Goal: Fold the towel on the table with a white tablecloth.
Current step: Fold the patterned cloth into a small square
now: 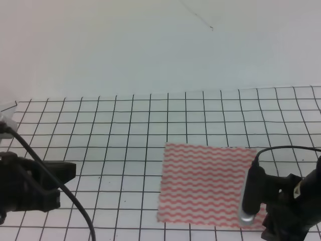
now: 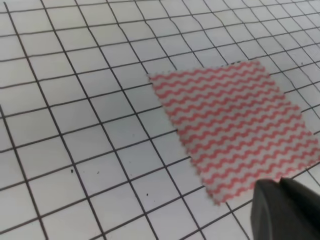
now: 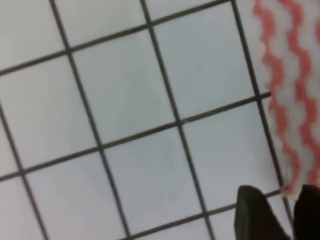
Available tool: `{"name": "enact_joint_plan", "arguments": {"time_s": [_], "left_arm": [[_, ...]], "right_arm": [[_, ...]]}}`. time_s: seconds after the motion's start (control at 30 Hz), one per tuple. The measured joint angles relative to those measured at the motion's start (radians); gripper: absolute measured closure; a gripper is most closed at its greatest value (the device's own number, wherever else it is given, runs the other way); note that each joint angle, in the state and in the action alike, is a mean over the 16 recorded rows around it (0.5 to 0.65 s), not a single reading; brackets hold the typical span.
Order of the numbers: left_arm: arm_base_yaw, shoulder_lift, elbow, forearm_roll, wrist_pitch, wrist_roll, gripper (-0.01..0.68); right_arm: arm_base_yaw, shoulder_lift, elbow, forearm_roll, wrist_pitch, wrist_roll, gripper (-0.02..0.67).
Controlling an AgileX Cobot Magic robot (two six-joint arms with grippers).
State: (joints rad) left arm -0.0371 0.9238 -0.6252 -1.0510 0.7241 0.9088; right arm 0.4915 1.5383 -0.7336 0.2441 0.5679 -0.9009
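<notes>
The towel (image 1: pixel 205 183) is lying flat on the gridded worktop (image 1: pixel 100 125). The right claw (image 3: pixel 280 212), slightly parted and empty, is being held at its edge; the thin cloth risks being pushed, not pinched. The left claw (image 2: pixel 287 210) state cannot be told.

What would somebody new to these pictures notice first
The eye lands on the thin rectangular towel with pink-red and white wavy stripes, lying flat and unfolded toward the front right of the wide table in white cloth printed with a black square grid. Next come the two black robot arms at the front corners: the right gripper sits at the towel's near right edge, while the left gripper sits well off to the towel's left.
</notes>
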Motion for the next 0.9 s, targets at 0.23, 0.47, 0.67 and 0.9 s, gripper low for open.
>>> {"name": "enact_joint_plan", "arguments": {"time_s": [0.23,0.47,0.67,0.9], "left_arm": [[0.000,-0.001,-0.001,0.018,0.021,-0.002,0.672],[0.000,-0.001,-0.001,0.021,0.041,-0.005,0.672],[0.000,-0.001,-0.002,0.023,0.048,-0.007,0.672],[0.000,-0.001,-0.002,0.024,0.051,-0.010,0.672]], "right_arm": [[0.018,0.067,-0.005,-0.062,-0.069,0.000,0.463],[0.018,0.104,-0.013,-0.091,-0.102,0.005,0.463],[0.018,0.131,-0.018,-0.100,-0.110,0.006,0.463],[0.018,0.152,-0.020,-0.106,-0.122,0.005,0.471]]}}
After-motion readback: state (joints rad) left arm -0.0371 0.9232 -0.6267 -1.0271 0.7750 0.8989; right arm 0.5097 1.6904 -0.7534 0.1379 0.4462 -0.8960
